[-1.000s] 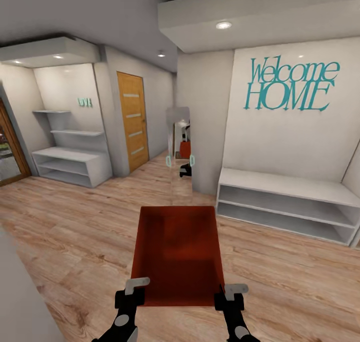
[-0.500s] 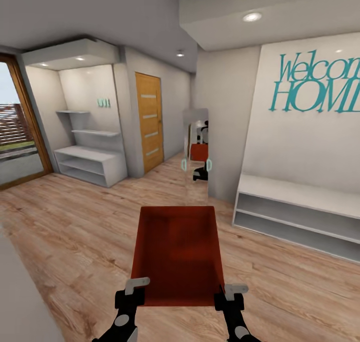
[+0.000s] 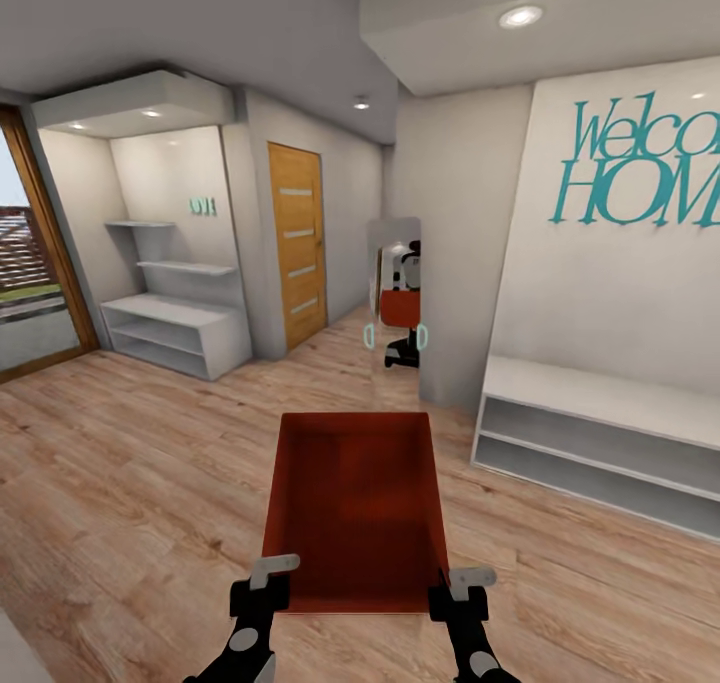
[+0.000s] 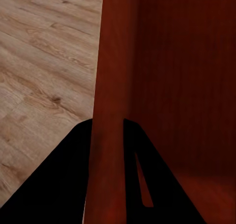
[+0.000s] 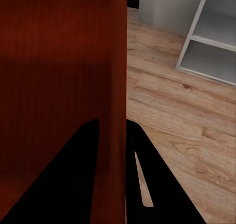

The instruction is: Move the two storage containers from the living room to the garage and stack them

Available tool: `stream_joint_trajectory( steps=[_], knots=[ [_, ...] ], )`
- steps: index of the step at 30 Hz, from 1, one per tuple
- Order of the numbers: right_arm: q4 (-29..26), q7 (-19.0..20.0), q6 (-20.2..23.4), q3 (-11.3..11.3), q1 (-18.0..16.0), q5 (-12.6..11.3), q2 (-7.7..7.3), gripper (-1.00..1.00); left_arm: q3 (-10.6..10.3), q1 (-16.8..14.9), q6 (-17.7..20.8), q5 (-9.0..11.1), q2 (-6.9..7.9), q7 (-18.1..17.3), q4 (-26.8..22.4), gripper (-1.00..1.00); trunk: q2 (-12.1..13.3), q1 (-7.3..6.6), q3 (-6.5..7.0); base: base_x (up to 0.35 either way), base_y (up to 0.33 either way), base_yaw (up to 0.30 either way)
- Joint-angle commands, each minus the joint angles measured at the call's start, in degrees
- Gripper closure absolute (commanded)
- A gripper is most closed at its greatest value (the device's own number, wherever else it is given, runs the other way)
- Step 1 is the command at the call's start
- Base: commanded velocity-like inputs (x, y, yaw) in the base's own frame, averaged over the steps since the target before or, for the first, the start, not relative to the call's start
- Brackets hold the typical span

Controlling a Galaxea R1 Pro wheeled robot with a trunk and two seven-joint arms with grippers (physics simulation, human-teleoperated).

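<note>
A hallway with a light wood plank floor [image 3: 130, 463] and pale grey walls fills the head view. On the wall at the right, large teal letters [image 3: 640, 163] read "Welcome HOME", partly cut by the frame edge, above a long low white shelf bench [image 3: 600, 428]. At the far left stands a wood-framed glass door [image 3: 35, 253], then a recessed nook with white shelves [image 3: 170, 308], then a closed orange-brown wooden door [image 3: 297, 243]. A tall narrow mirror [image 3: 395, 303] stands straight ahead, reflecting the robot with something red.

In front of the robot, low in the head view, one storage container [image 3: 355, 508] is held off the floor between both arms. It is a red-orange rectangular bin, open on top, with thin plain walls and a darker, shadowed inside; its long sides run away from the robot.

The left gripper [image 3: 262, 588] is clamped on the container's left wall at the near corner; the left wrist view shows its black fingers [image 4: 64, 179] straddling that thin red wall [image 4: 105, 111]. The right gripper [image 3: 460, 593] pinches the right wall the same way, its fingers [image 5: 147, 175] on either side of the wall [image 5: 110, 111].
</note>
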Motion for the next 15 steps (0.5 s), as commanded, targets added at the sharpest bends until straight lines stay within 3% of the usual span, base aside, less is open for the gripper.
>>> stream_joint_trajectory(
  steps=[1,15],
  knots=[
    [-0.23,-1.23,-2.81,-0.41,-0.11,-0.83,0.0,1.0,-0.57,-0.03,4.14,1.13,0.0,0.41,0.18,1.0,-0.1,0.05,-0.11,0.321,0.0,0.0],
    [-0.23,-1.23,-2.97,-0.41,-0.11,-0.75,0.0,1.0,-0.57,-0.03,4.14,1.13,0.0,0.41,0.18,1.0,-0.1,0.05,-0.11,0.321,0.0,0.0]
  ],
)
